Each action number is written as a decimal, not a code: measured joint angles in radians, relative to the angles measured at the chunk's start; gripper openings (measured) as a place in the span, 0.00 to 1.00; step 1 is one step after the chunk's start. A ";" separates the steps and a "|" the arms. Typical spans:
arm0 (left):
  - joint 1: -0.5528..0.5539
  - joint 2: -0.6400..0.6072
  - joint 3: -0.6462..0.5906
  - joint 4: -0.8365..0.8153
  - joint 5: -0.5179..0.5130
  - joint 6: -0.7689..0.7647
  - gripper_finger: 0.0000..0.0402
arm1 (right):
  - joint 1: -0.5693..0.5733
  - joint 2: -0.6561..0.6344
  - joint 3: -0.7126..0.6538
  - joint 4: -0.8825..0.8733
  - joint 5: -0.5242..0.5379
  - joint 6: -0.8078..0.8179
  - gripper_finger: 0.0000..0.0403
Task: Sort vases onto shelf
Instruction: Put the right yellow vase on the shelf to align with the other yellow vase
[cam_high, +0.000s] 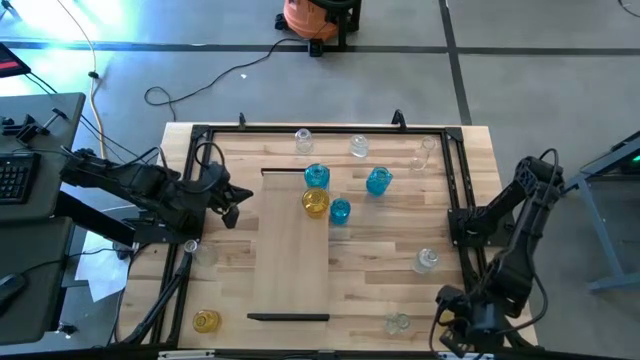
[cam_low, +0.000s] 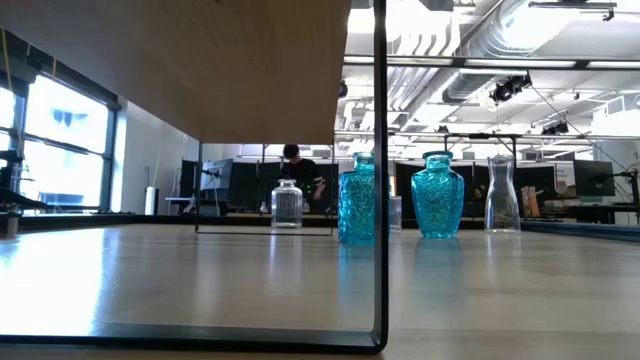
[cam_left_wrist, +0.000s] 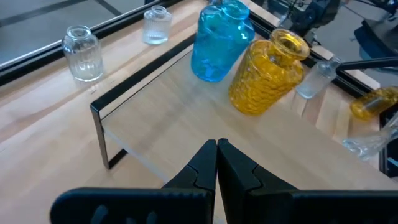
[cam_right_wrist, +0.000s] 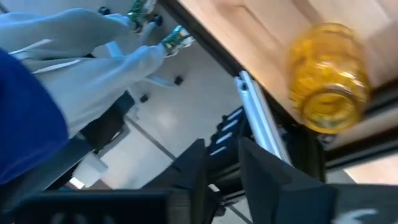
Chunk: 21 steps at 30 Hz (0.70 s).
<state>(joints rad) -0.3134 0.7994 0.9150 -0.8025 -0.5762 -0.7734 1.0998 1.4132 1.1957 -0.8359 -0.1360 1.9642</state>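
The shelf (cam_high: 292, 250) is a pale wood panel raised on thin dark end frames, lying lengthwise mid-table. A blue vase (cam_high: 316, 177) and a yellow vase (cam_high: 315, 203) stand at its far right edge; both also show in the left wrist view, blue vase (cam_left_wrist: 217, 40) and yellow vase (cam_left_wrist: 267, 74). Two more blue vases (cam_high: 340, 211) (cam_high: 378, 181) stand on the table to the right. Clear vases (cam_high: 303, 140) (cam_high: 359, 147) stand by the far edge. Another yellow vase (cam_high: 206, 321) lies near the near-left corner. My left gripper (cam_left_wrist: 216, 147) is shut, just left of the shelf, touching nothing. My right gripper (cam_right_wrist: 221, 165) is open at the near-right corner.
A dark rail frame (cam_high: 200, 135) runs round the tabletop. Further clear vases sit at the right (cam_high: 427, 260), near edge (cam_high: 397, 323) and far right (cam_high: 425, 152); one lies by the left rail (cam_high: 205, 252). A person (cam_low: 295, 165) sits far behind the table.
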 joint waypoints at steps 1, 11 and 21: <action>0.000 0.000 0.000 0.000 0.000 0.000 0.01 | 0.005 0.000 0.000 -0.014 0.000 0.013 0.25; 0.000 0.001 0.000 -0.001 -0.001 0.000 0.01 | 0.036 0.055 0.000 -0.105 0.055 0.018 0.36; 0.000 0.001 0.000 -0.001 -0.002 0.017 0.01 | 0.036 0.079 0.000 -0.122 0.051 0.048 0.36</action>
<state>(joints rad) -0.3134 0.8001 0.9152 -0.8036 -0.5783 -0.7564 1.1355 1.4925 1.1957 -0.9575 -0.0853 2.0119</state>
